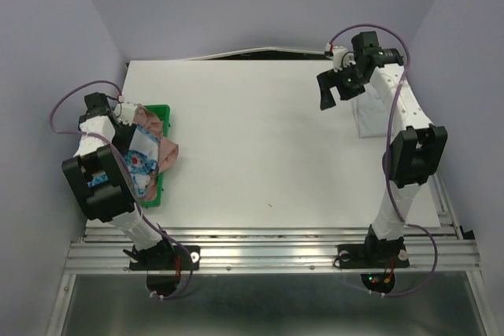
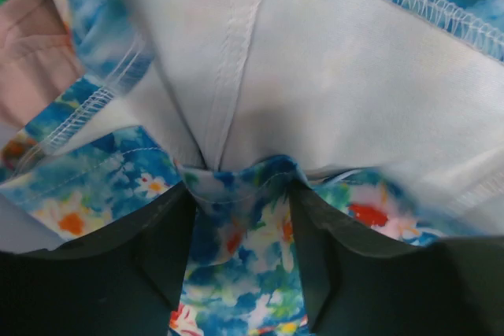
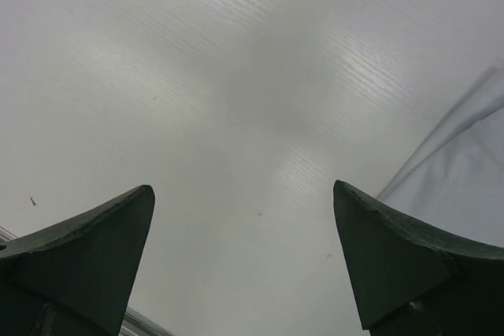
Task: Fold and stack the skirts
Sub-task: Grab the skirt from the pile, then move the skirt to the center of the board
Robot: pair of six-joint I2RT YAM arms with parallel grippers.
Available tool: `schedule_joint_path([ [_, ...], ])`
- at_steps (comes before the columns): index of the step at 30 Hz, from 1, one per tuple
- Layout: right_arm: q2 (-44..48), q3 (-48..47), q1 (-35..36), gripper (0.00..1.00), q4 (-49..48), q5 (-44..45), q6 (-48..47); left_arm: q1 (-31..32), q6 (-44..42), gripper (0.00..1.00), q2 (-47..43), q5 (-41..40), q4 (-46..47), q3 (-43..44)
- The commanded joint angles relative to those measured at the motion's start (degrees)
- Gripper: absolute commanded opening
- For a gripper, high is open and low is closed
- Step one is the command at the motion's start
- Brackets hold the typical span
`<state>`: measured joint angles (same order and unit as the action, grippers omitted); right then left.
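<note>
Left end effector was half open and closing on a fold of the blue flowered skirt. The cloth lay between its two fingers, and the pale inner side with a stitched hem spread above. This skirt lay in the green tray at the left edge of the bench. It was bunched together with the dusty-pink skirt, which touched it and hung over the tray's right rim. Right end effector hovered wide open near the far right corner, holding nothing, with bare bench below. Just beside it, at the right edge, lay the white skirt, partly hidden by the right arm. I counted three skirts and one tray.
</note>
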<state>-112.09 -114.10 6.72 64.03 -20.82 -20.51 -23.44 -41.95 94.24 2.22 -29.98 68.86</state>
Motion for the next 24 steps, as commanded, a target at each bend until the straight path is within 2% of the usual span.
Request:
schedule_joint_path([
  [1,3.2,0.37,-0.39,1.0,0.74,-1.16,1.97,-1.87,-1.64,0.49,0.34,0.67,-0.6,2.33],
  [2,3.72,0.63,-0.39,1.0,0.66,-0.98,1.88,-1.96,-1.73,0.3,-0.27,2.25,-1.13,2.59],
  [4,4.16,0.9,-0.39,1.0,0.57,-0.89,1.79,-2.05,-1.9,0.02,-3.35,3.58,-2.27,3.03],
  [8,4.08,0.02,-0.39,1.0,1.27,-1.24,1.79,-1.78,-1.55,0.0,-10.38,8.06,-5.96,6.71],
  [11,4.08,-1.12,-0.39,1.0,1.36,-1.59,1.97,-1.7,-1.12,0.0,-14.16,12.0,-11.76,14.79],
  [12,3.99,-1.47,-0.39,1.0,1.36,-1.77,2.14,-1.7,-0.94,0.0,-15.47,13.5,-13.25,19.95],
  [14,3.64,-2.87,-0.39,1.0,1.54,-2.82,2.41,-1.35,-1.02,0.0,-16.27,18.93,-17.82,25.51],
  [18,3.28,-4.9,-0.39,1.0,2.06,-4.93,3.11,2.43,1.96,0.0,-17.5,27.12,-24.06,39.38],
  [21,3.9,-5.25,-0.39,1.0,2.33,-6.25,2.76,7.87,3.97,0.0,-19.69,33.45,-24.78,43.28],
  [24,5.48,-4.11,-0.39,1.0,2.41,-7.39,2.15,12.79,5.65,0.0,-22.33,38.46,-22.5,40.76],
])
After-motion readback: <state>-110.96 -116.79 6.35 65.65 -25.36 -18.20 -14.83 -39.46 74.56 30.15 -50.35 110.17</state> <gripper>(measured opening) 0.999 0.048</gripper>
